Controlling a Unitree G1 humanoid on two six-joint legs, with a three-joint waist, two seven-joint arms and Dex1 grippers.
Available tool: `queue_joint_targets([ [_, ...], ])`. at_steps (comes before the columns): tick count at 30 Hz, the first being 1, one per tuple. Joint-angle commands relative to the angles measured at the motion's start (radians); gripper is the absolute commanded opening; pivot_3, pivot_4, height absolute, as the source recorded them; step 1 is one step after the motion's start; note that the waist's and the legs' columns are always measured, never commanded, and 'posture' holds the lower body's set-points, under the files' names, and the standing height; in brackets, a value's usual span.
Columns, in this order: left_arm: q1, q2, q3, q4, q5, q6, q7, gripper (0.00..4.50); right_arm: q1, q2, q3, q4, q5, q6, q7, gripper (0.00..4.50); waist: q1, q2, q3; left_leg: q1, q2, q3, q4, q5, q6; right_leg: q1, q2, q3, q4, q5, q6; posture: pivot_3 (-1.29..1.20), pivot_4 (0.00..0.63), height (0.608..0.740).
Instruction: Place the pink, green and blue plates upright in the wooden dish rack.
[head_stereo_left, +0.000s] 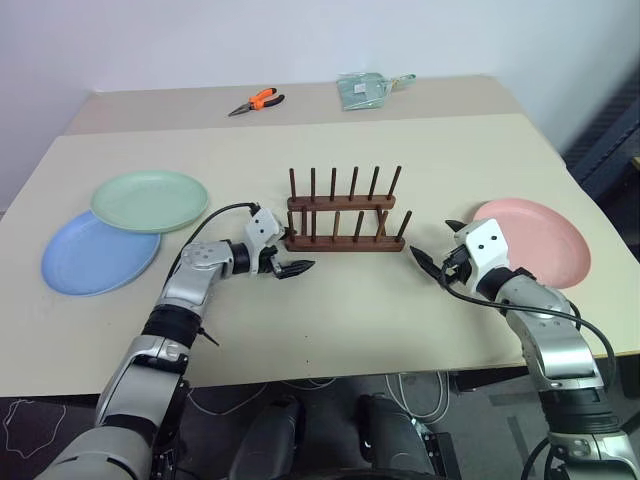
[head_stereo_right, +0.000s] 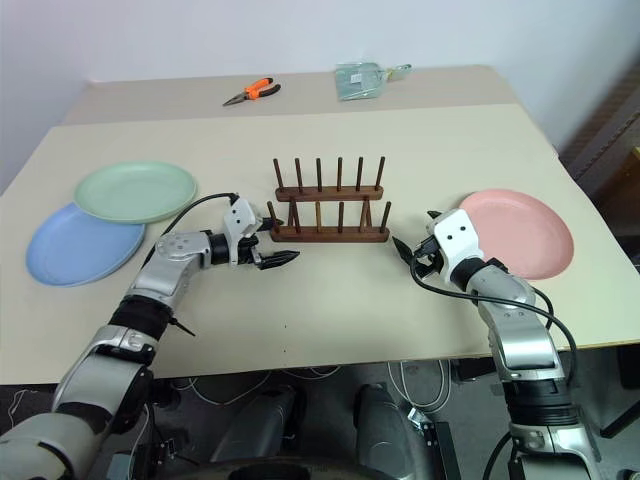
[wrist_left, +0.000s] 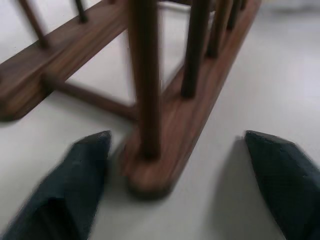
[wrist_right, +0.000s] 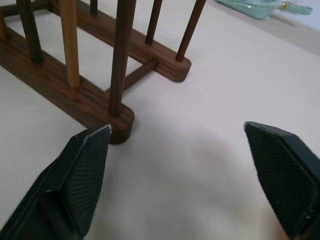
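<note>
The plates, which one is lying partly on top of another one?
The green plate: its near edge overlaps the blue plate on the table's left. The pink plate lies alone on the right, beside the right pincer.

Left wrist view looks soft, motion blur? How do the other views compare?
Left wrist view: the dark brown wooden dish rack and the left gripper fingertips are smeared. Right wrist view: rack pegs and finger texture crisp. Eye views: even lighting, soft shadows, no glare on the beige table.
</note>
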Motion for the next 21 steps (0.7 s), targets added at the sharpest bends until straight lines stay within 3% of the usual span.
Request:
queue_joint_targets([
  [1, 0.013, 0.001, -0.015, 0.03, 0.031, -0.011, -0.012, 2.16, 0.019, 0.0, -0.028, -0.079, 0.001, 0.007, -0.018, 4.5, -0.001, 0.0, 0.0, 0.0, 0.0, 0.0, 0.0, 0.0, 0.0, 0.0, 0.0, 0.0, 0.0, 0.0, 0.0, 0.0, 0.15, 0.739],
  [4, 0.039, 0.013, -0.019, -0.016, 0.024, -0.017, -0.048, 0.8, 0.042, -0.009, -0.034, -0.099, -0.005, 0.014, -0.022, 4.5, -0.005, 0.0, 0.0, 0.001, 0.0, 0.0, 0.0, 0.0, 0.0, 0.0, 0.0, 0.0, 0.001, 0.0, 0.0, 0.0, 0.15, 0.739],
  [13, 0.256, 0.112, -0.068, -0.482, -0.061, 0.089, -0.211, 0.77, 0.047, -0.096, -0.126, -0.018, -0.008, -0.011, -0.008, 4.5, -0.018, 0.001, -0.001, 0.0, 0.0, 0.0, 0.0, 0.0, 0.0, 0.0, 0.0, 0.0, 0.0, 0.0, 0.0, 0.0, 0.15, 0.739],
  [17, 0.283, 0.144, -0.06, -0.495, -0.005, 0.102, -0.151, 2.92, 0.061, -0.133, -0.152, 0.007, 0.0, -0.026, 0.026, 4.5, -0.02, 0.001, -0.001, 0.001, 0.001, 0.0, 0.0, 0.0, 0.0, 0.0, 0.0, 0.0, 0.001, 0.0, 0.0, 0.0, 0.15, 0.739],
  [19, 0.297, 0.163, -0.047, -0.487, 0.021, 0.111, -0.111, 3.72, 0.086, -0.156, -0.171, 0.002, 0.015, -0.021, 0.055, 4.5, -0.021, 0.001, -0.001, 0.001, 0.001, 0.0, 0.0, 0.0, 0.0, 0.0, 0.0, 0.0, 0.001, 0.0, 0.0, 0.0, 0.15, 0.739],
  [21, 0.325, 0.192, -0.024, -0.504, 0.017, 0.146, -0.084, 3.72, 0.126, -0.181, -0.198, -0.018, 0.044, -0.009, 0.102, 4.5, -0.021, 0.001, -0.001, 0.001, 0.001, 0.0, 0.0, 0.0, 0.0, 0.0, 0.0, 0.0, 0.001, 0.0, 0.0, 0.0, 0.15, 0.739],
])
